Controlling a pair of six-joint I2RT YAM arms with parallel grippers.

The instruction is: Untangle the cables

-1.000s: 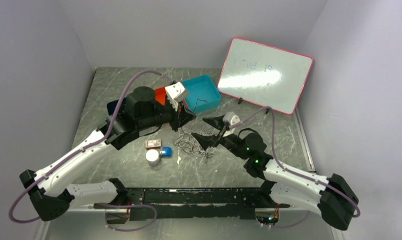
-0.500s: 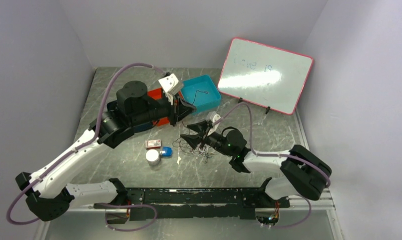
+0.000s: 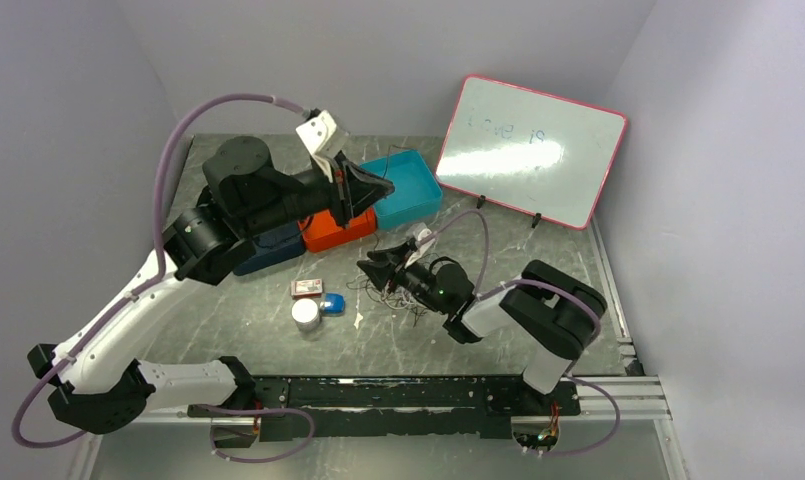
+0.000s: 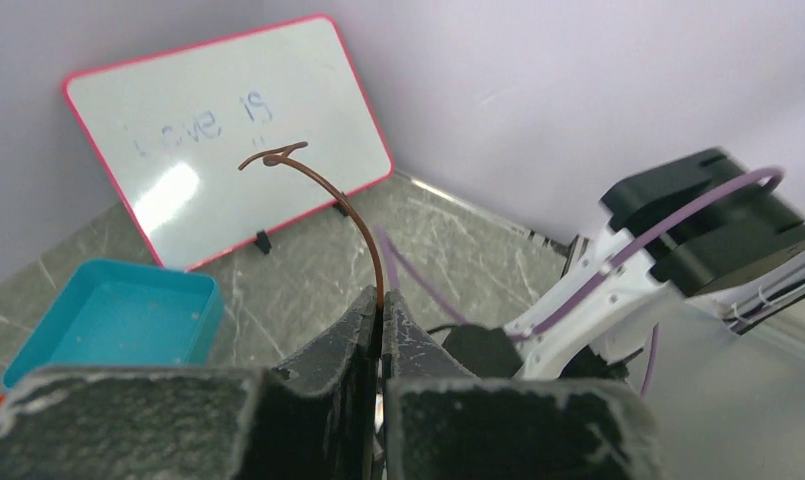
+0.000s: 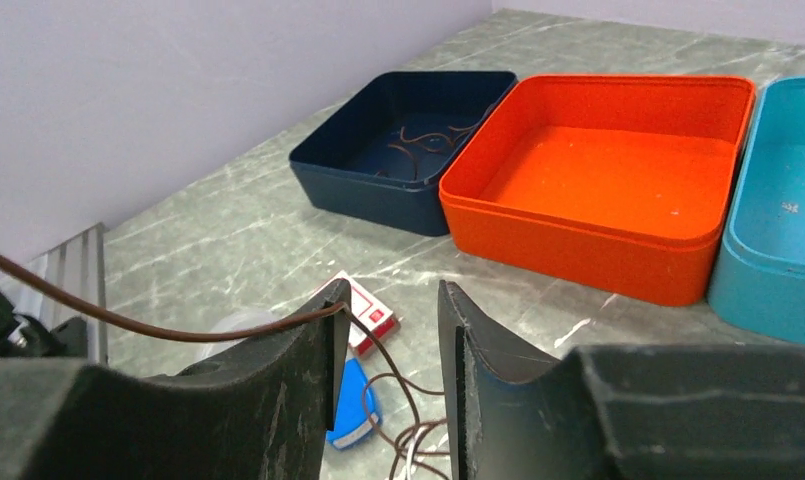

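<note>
From the overhead camera, the tangle of thin dark and white cables [image 3: 390, 297] lies on the grey marbled tabletop [image 3: 538, 275], on the near side of the rectangular orange plastic tray [image 3: 338, 234]. The strands are too fine for me to tell apart there. The right gripper [image 3: 368, 268] sits low at that tangle, and I cannot read its jaws from here. The left gripper [image 3: 385, 186] is raised in the air, its load too thin to see. Plain pale lilac walls [image 3: 378, 60] close in the table.

On the left wrist camera, the left gripper [image 4: 380, 302] is clamped tight on a thin brown wire-like cable [image 4: 355, 215]. It rises from the fingertips and curls over at the top, and its lower run is hidden behind the fingers.

On the right wrist camera, the right gripper [image 5: 390, 300] has its jaws partly apart, with a clear gap between them. A brown strand [image 5: 158, 331] runs in from the picture's left edge to the tip of the nearer finger, then drops towards the tangle, which is cut off at the bottom edge. The orange tray [image 5: 618, 170] lies beyond the fingers. A navy blue plastic tray [image 5: 373, 192] just beside it holds a few brown strands.
</note>
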